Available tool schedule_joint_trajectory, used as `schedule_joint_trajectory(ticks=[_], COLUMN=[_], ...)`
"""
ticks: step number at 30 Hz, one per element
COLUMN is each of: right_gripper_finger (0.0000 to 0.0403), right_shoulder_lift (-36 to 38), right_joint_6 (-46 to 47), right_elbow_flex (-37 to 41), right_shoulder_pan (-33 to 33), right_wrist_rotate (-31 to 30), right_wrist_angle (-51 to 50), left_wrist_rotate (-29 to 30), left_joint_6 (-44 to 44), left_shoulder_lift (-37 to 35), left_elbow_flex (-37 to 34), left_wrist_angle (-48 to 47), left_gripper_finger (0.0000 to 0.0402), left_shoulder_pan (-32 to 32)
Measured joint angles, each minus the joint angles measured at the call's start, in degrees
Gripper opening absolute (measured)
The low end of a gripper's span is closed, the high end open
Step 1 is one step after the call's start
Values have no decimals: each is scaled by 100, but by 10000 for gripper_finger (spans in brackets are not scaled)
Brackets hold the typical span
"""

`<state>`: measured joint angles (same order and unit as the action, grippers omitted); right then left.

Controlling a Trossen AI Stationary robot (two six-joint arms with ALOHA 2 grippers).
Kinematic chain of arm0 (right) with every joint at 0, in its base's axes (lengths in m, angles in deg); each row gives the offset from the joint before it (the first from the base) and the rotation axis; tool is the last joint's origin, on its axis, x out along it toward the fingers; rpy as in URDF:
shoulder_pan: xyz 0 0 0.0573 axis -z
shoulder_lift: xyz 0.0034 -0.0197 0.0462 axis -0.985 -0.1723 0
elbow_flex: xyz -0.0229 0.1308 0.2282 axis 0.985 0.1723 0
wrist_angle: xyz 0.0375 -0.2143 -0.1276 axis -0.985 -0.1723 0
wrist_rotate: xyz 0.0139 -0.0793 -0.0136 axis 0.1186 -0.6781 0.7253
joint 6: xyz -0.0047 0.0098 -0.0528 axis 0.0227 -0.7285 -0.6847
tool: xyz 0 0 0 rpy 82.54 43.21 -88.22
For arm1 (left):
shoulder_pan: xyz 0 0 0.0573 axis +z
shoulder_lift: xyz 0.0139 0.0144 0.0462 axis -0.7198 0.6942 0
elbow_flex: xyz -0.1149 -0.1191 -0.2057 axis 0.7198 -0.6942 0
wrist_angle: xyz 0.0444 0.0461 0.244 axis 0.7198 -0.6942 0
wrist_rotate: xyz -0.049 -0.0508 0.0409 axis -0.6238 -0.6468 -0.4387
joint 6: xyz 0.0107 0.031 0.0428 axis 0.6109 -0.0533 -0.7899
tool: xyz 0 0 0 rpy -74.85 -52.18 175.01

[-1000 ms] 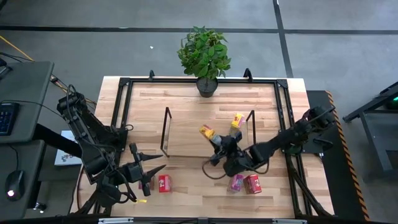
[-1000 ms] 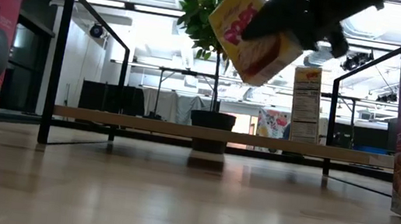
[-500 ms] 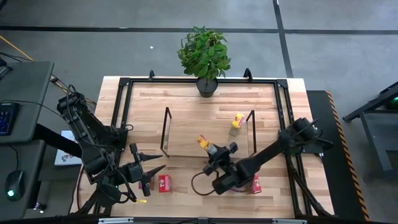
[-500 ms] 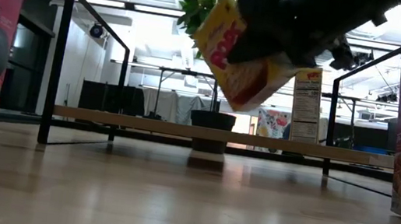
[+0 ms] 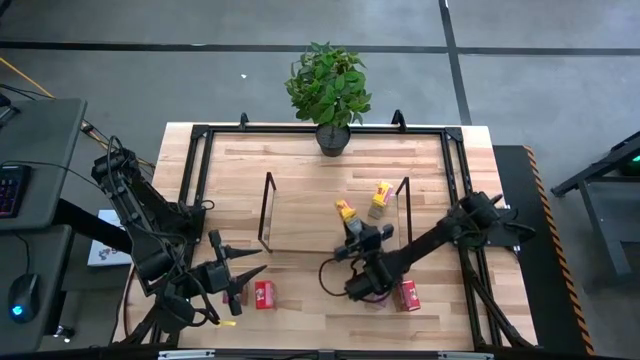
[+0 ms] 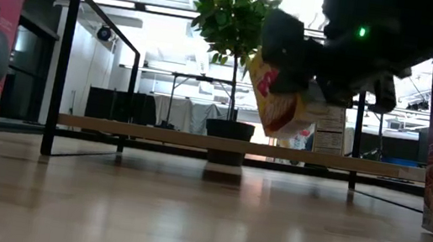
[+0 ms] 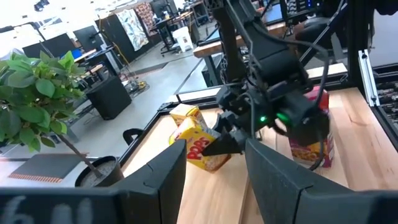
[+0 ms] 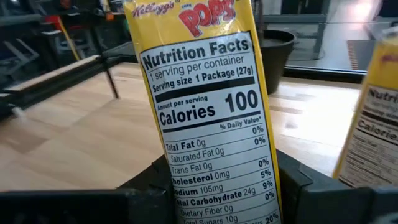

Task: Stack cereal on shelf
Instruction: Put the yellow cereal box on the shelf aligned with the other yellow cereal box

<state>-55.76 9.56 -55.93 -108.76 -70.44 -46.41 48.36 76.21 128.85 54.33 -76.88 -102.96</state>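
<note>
A yellow cereal box (image 5: 347,212) hangs just above the shelf (image 5: 305,215), a low wood board with black end frames. My right gripper (image 5: 357,231) is shut on it. In the low view this box (image 6: 282,109) is a little tilted over the board (image 6: 155,134). A second yellow box (image 5: 380,197) stands upright on its base on the shelf by the right frame. My left gripper (image 5: 243,272) waits open at the near left, beside a red box (image 5: 264,294) on the table. My right gripper pinches the yellow box between its two fingers, one on each broad face, with the narrow nutrition panel (image 8: 211,180) toward the wrist. The fingers (image 8: 292,183) come about level from the table's near right. The box is nearly upright, clear of the shelf board.
A potted plant (image 5: 330,95) stands at the far edge behind the shelf. A red box (image 5: 408,296) and a pink box (image 7: 311,130) stand on the table under my right arm. A black frame (image 5: 200,135) runs round the table.
My right gripper has come down toward the shelf board and rolled its wrist. The yellow box has sunk with it, turning from a strong tilt with its front face showing to nearly upright and edge-on, and has shifted a little toward the second yellow box.
</note>
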Motion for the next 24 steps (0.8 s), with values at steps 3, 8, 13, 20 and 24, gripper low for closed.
schedule_joint_trajectory(ticks=[3,8,13,20,24], right_gripper_finger=[143,143,143,166,170], right_shoulder_lift=[1,4,4,38,28], right_joint_6=[-2,-13,-276,-620,-548], right_elbow_flex=[68,132,132,110,121], right_shoulder_pan=[111,247,333,473,473], right_wrist_rotate=[9,33,275,735,756], right_wrist_angle=[83,114,111,74,44], left_wrist_rotate=[0,2,2,2,2], left_joint_6=[-45,-48,-50,-50,-50], left_shoulder_lift=[0,0,0,0,0], left_elbow_flex=[0,0,0,0,0], left_wrist_angle=[0,0,3,0,0], left_gripper_finger=[157,157,157,157,157], left_shoulder_pan=[0,0,0,0,0])
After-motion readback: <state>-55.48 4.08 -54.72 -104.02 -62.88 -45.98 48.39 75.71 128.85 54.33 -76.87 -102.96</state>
